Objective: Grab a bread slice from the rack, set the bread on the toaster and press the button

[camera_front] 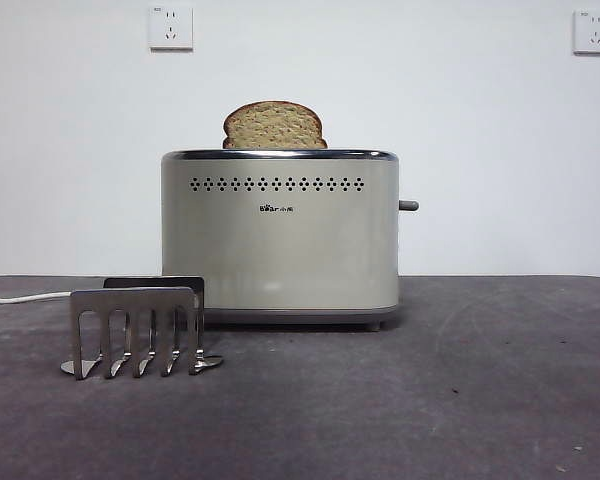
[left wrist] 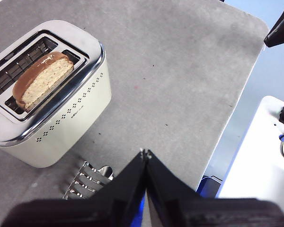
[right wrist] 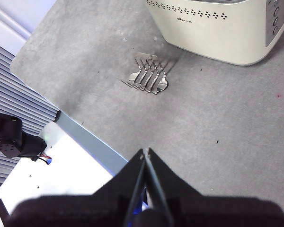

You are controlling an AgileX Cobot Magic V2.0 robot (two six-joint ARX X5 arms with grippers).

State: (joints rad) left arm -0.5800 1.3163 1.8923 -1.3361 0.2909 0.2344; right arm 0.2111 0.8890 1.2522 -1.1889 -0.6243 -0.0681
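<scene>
steel rack empty, brown slice of bread in toaster

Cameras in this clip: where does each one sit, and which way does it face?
Front view: low at table height, looking level at the toaster, no arm showing.
Left wrist view: above, looking down on the slice of bread in its slot; shut left hand.
Right wrist view: above, looking down at the rack; shut right hand.
All three share toaster and rack.
</scene>
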